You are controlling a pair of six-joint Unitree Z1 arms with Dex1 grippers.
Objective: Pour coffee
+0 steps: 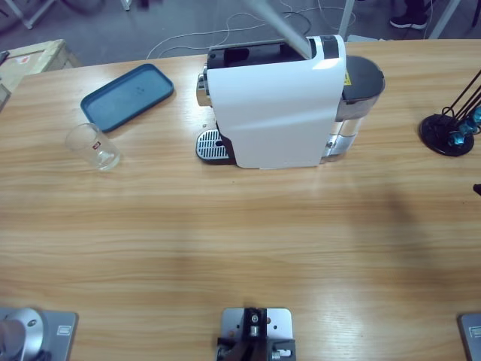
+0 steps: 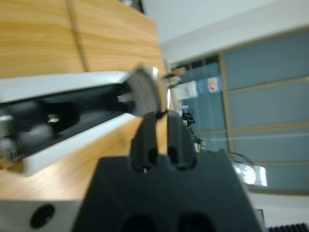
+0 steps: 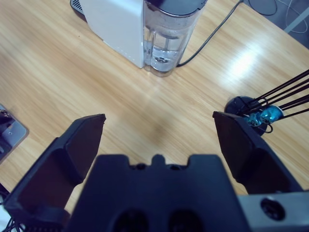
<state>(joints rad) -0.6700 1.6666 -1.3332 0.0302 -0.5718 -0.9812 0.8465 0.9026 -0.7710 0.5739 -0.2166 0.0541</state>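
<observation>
We are working at the white, boxy capsule coffee machine (image 1: 278, 105) standing upright near the far middle of the long wooden surface (image 1: 240, 241); our left hand (image 2: 161, 123) is up at its open top, jaws narrowed to a slim gap beside the round grey end of the lid lever (image 2: 142, 92), though we cannot tell whether anything is gripped; our right hand (image 3: 159, 128) is hovering wide and empty over bare wood, with the clear water tank (image 3: 169, 36) and the black wire capsule stand (image 3: 263, 108) ahead of it. We judge we are preparing the machine, not yet pouring; the clear drinking glass (image 1: 94, 147) is sitting well apart from the grey drip grate (image 1: 213, 147), just beside the dark blue tray (image 1: 128, 96); next the glass needs carrying under the spout.
</observation>
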